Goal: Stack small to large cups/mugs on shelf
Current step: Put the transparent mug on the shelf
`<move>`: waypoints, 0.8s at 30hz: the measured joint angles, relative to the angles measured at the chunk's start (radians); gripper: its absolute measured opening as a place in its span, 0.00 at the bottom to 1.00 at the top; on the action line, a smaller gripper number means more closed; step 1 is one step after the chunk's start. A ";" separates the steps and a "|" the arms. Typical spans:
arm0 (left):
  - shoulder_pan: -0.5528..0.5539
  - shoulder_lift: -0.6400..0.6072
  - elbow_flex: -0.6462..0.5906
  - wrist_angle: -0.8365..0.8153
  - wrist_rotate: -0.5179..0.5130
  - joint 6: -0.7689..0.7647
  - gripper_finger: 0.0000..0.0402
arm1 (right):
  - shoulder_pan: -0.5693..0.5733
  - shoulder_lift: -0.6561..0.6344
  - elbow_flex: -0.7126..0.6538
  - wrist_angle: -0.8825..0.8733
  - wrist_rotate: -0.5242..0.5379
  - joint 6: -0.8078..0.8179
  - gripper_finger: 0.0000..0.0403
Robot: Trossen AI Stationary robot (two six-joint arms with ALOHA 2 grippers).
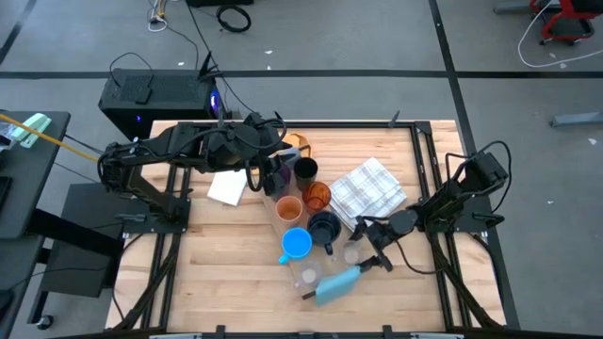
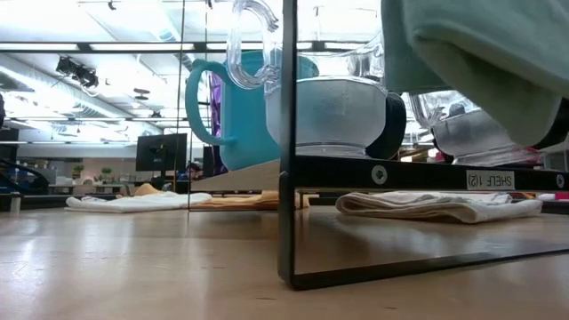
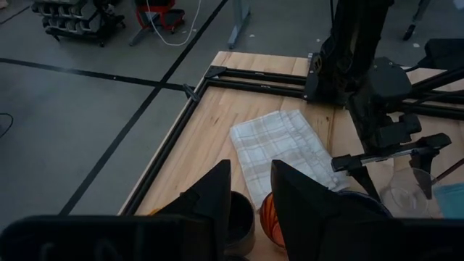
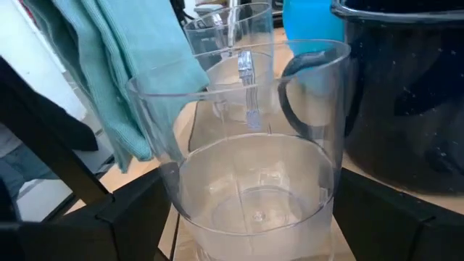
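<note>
Cups stand in a cluster mid-table: a black cup [image 1: 305,170], two orange cups [image 1: 317,196] [image 1: 288,208], a dark navy mug [image 1: 323,227], a bright blue mug [image 1: 297,244] and clear glasses [image 1: 307,276]. My left gripper [image 1: 268,179] hangs high over the cluster's far end. It is open, with nothing between its fingers [image 3: 217,196]; something purple [image 1: 275,181] shows beneath it. My right gripper [image 1: 369,252] is low and open wide around a clear glass [image 4: 254,167]. In the low view a pale plank [image 2: 244,175] shows under the blue mug [image 2: 240,107]. My right gripper's fingers [image 4: 138,217] stand on either side of the clear glass's lower wall [image 4: 188,217], coming nearly level from the table's right side. Whether they touch the glass I cannot tell. The glass stands upright on its base.
A white checked cloth [image 1: 370,191] lies right of the cups, and a white cloth [image 1: 227,187] lies left of them. A teal cloth [image 1: 337,282] lies near the front by the glasses. A black frame bar [image 2: 400,175] crosses the low view. Bare wood shows at the front left.
</note>
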 joint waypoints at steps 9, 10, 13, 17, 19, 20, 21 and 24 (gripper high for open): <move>0.000 0.000 0.000 0.006 0.000 0.016 0.27 | 0.000 0.000 0.057 -0.130 -0.043 0.011 0.91; 0.000 0.000 0.000 0.005 0.000 0.016 0.27 | 0.000 0.000 0.058 -0.136 -0.042 0.008 0.92; 0.000 0.000 0.000 0.005 0.000 0.016 0.27 | 0.000 0.000 0.058 -0.136 -0.040 0.006 0.93; 0.000 0.000 0.000 0.005 0.000 0.016 0.27 | -0.001 0.000 0.058 -0.137 -0.047 0.009 0.94; 0.000 0.000 0.000 0.005 0.000 0.016 0.27 | -0.001 0.000 0.058 -0.138 -0.059 0.020 0.94; 0.000 0.000 0.000 0.005 0.000 0.016 0.27 | -0.001 0.000 0.058 -0.138 -0.065 0.021 0.94; 0.000 0.000 0.000 0.005 0.000 0.016 0.27 | 0.000 0.000 0.058 -0.138 -0.069 0.022 0.94; 0.000 0.000 0.000 0.004 0.000 0.016 0.27 | 0.000 0.000 0.058 -0.136 -0.077 0.023 0.94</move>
